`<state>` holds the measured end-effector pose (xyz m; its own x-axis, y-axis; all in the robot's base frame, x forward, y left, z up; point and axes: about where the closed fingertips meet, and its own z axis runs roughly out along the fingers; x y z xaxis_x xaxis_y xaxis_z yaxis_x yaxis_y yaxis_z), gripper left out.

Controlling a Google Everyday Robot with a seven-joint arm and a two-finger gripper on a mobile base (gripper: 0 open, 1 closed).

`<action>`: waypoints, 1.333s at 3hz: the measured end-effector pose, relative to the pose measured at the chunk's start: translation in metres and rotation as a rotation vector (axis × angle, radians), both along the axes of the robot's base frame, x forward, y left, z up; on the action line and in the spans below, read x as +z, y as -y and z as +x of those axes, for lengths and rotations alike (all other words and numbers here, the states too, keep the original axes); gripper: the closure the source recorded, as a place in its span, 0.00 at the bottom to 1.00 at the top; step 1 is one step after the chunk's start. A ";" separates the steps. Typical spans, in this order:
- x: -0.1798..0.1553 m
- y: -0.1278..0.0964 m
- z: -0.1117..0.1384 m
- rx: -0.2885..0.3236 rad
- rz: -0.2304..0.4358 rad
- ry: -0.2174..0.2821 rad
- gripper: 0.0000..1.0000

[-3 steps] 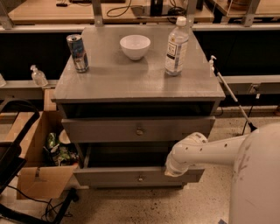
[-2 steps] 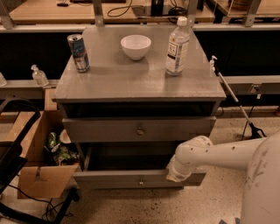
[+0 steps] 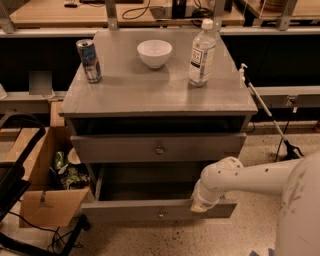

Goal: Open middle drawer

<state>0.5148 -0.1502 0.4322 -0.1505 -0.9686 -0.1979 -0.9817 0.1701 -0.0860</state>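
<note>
- The end effector (image 3: 199, 205) sits at the tip of the white, rounded robot arm (image 3: 240, 177). It rests against the top edge of the lowest grey drawer front (image 3: 125, 212), right of that front's small knob (image 3: 160, 215).
- Whether it is open or closed cannot be told, because the arm's last joint covers it.
- That lowest drawer is pulled well out from the grey painted wooden desk (image 3: 150, 92), and its dark inside shows behind the front.
- The middle drawer (image 3: 115, 148), a wide, low grey wooden front with one small round metal knob (image 3: 159, 149), lies directly above the pulled-out one. The end effector is not touching it.
- Its front stands far less far out than the lowest front. Above it, a dark gap runs under the desk top.
- On the desk top, a blue and silver drink can (image 3: 89, 60) stands upright near the left rear.
- A small white round bowl (image 3: 154, 52) sits near the middle rear.
- A clear plastic water bottle with a white cap (image 3: 202, 52) stands upright to the right of the bowl, apart from it.
- On the floor left of the desk is an open brown cardboard box (image 3: 42, 205) with mixed litter inside.
- To the right, a thin white rod (image 3: 265, 107) leans down to a dark base.
- A wooden workbench (image 3: 75, 15) runs behind.
</note>
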 end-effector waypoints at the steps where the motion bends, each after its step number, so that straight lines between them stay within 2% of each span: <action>1: 0.003 0.001 -0.032 0.047 0.024 -0.074 1.00; 2: 0.003 0.001 -0.032 0.047 0.024 -0.074 1.00; 3: 0.003 0.001 -0.048 0.071 0.043 -0.113 1.00; 4: 0.001 -0.002 -0.086 0.101 0.115 -0.215 1.00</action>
<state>0.4285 -0.1483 0.4335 -0.1045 -0.9538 -0.2815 -0.9879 0.0668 0.1403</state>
